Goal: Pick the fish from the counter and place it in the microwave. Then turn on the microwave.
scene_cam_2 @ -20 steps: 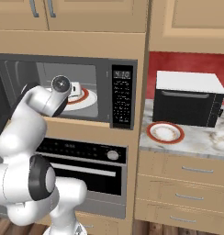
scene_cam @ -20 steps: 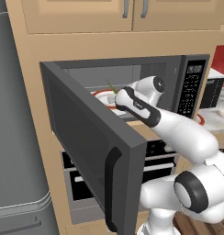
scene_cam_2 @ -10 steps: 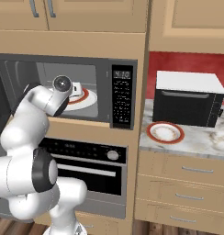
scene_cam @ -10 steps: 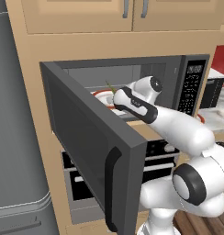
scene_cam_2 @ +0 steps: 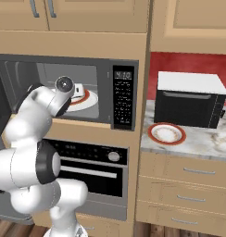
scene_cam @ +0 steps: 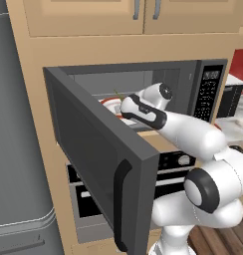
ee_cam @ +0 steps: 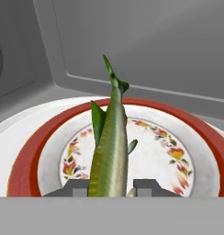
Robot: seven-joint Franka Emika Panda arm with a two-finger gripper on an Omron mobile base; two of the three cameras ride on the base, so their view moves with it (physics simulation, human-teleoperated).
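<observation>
The fish is gripped between the closed fingers of the tool, held over the red-rimmed plate inside the microwave. Compared with a second ago, the arm has pushed slightly deeper into the cavity, past the open door; the grip itself is unchanged. By my reading, the carry is nearly done: what remains is releasing the fish, withdrawing, closing the door and pressing start on the button panel. Further right, the counter holds another plate.
</observation>
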